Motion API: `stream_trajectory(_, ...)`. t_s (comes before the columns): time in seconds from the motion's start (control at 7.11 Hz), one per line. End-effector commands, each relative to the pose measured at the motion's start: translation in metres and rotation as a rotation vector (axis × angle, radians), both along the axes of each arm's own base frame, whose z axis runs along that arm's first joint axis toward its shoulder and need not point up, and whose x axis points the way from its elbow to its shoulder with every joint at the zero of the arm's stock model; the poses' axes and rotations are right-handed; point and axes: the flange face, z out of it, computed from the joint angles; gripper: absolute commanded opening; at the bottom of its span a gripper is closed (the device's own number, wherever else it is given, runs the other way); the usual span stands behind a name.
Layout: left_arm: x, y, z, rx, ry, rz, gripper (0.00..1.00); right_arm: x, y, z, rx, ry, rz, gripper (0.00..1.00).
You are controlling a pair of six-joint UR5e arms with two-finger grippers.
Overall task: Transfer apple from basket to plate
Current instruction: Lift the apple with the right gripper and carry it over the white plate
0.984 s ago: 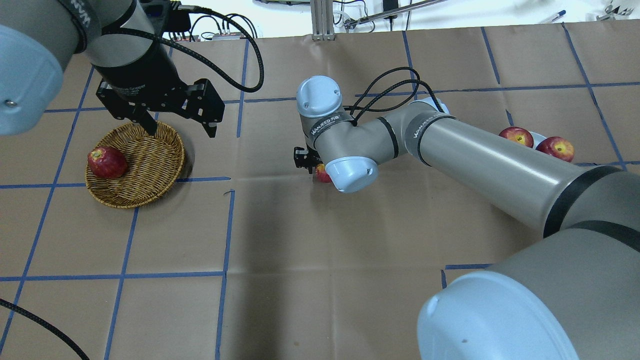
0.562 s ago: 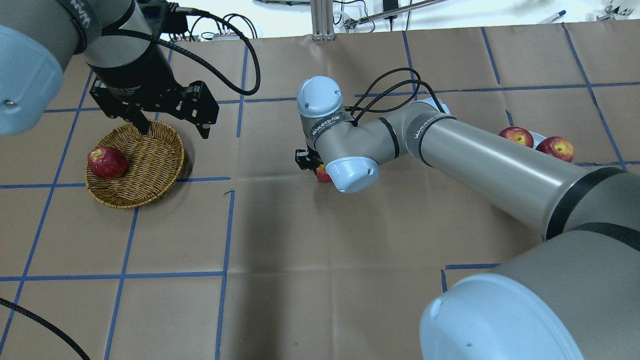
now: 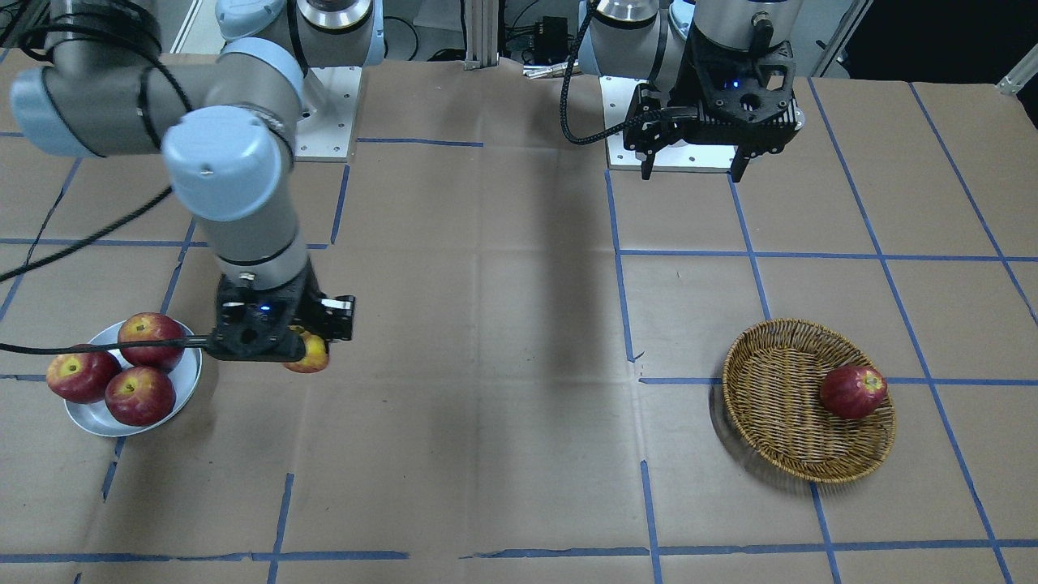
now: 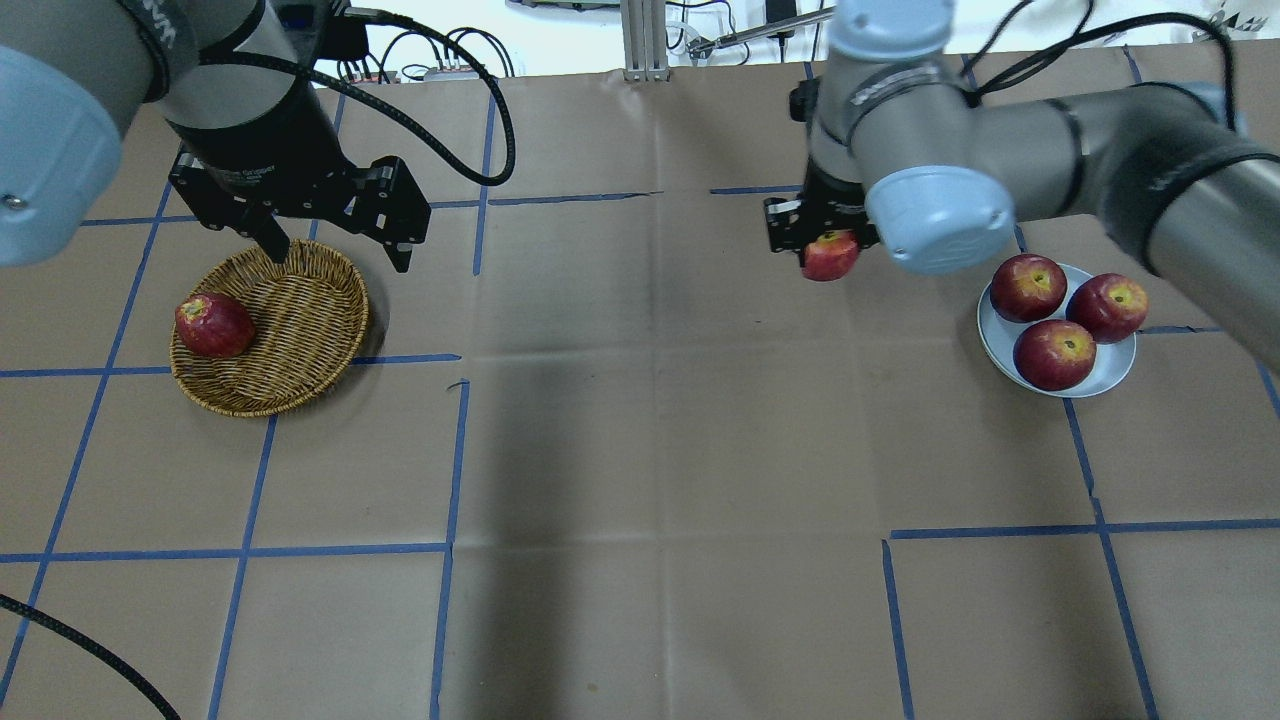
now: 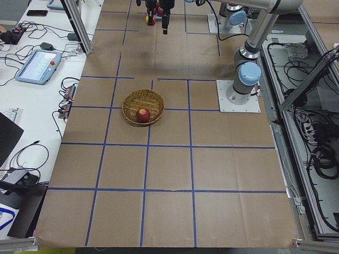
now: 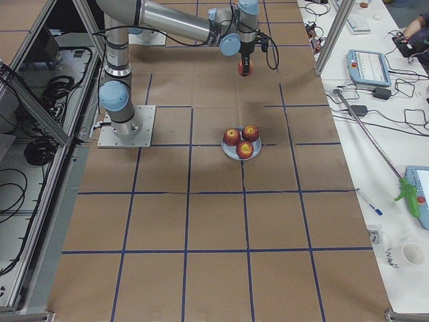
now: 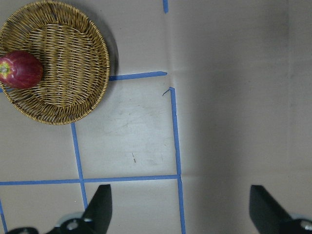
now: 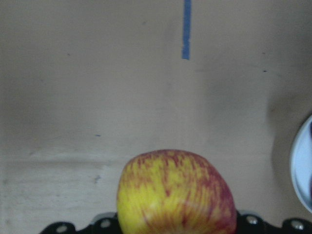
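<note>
Right wrist view is the only one showing the apple [image 8: 175, 195] up close: yellow skin with red streaks, filling the bottom centre, and a sliver of the plate [image 8: 303, 165] at the right edge. In the overhead view only its red lower part [image 4: 830, 258] shows under the wrist. The right gripper [image 4: 826, 246] is clenched on the apple, held above the paper near the plate [image 4: 1000, 345], on the side facing the basket [image 4: 310, 310], not over the plate. The fingers themselves are hard to make out in any view.

The plate holds three dark red apples [image 4: 1055, 354], touching each other. The basket, well apart from the plate, holds one dark red apple [image 4: 213, 325] against its rim on the side away from the plate.

The left gripper [image 4: 338, 255] is also far from the plate, up by the basket, jaws spread wide with nothing between them. The left wrist view cuts the basket [image 7: 73, 63] off at the frame's top-left corner.
</note>
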Motion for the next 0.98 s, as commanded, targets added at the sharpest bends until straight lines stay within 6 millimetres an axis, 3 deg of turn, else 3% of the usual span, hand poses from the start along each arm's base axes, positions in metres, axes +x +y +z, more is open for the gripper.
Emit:
stream_trajectory(0.0,-0.001,0.0,-0.001,0.002,-0.001,0.003,0.99,-0.123,0.017,0.003,0.021,0.008,0.037,0.49)
stream_trajectory(0.28,-0.001,-0.001,-0.002,0.003,0.0,0.005,0.99,-0.21,0.02,-0.014,0.015,0.011,0.085,0.49)
stream_trajectory(0.42,-0.001,-0.001,-0.002,0.003,-0.001,0.005,0.99,-0.235,0.02,-0.025,0.004,0.021,0.112,0.49)
stream_trajectory(0.7,-0.001,-0.001,-0.001,0.002,-0.001,0.005,0.99,-0.244,0.01,-0.063,0.018,0.003,0.133,0.49)
stream_trajectory(0.84,-0.001,-0.001,-0.001,0.002,-0.001,0.005,0.99,-0.244,0.01,-0.07,0.032,-0.003,0.136,0.49)
